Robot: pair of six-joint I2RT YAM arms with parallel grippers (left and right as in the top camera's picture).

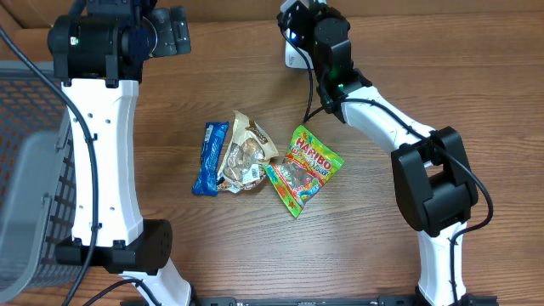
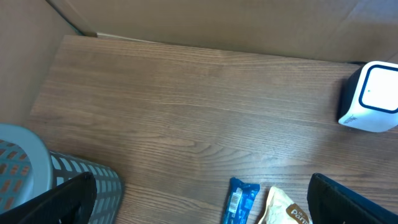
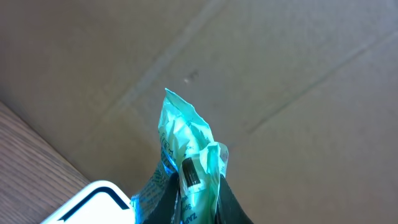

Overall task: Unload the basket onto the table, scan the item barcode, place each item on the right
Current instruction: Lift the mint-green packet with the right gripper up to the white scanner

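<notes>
My right gripper (image 3: 198, 208) is shut on a crumpled teal packet (image 3: 186, 140) whose black barcode patch faces the wrist camera. It holds the packet up just beside the white scanner (image 3: 93, 204), which stands at the table's far edge (image 1: 294, 56). In the overhead view the right gripper (image 1: 299, 24) hovers over the scanner and the packet is out of view past the top edge. My left gripper (image 2: 199, 214) stands wide open above the table's back left, with nothing between its fingers (image 2: 59, 200). From there the scanner (image 2: 371, 98) appears at the far right.
A blue bar wrapper (image 1: 210, 158), a beige snack packet (image 1: 245, 155) and a Haribo bag (image 1: 304, 168) lie together mid-table. A grey mesh basket (image 1: 30, 170) sits at the left edge. Cardboard walls rise behind the table.
</notes>
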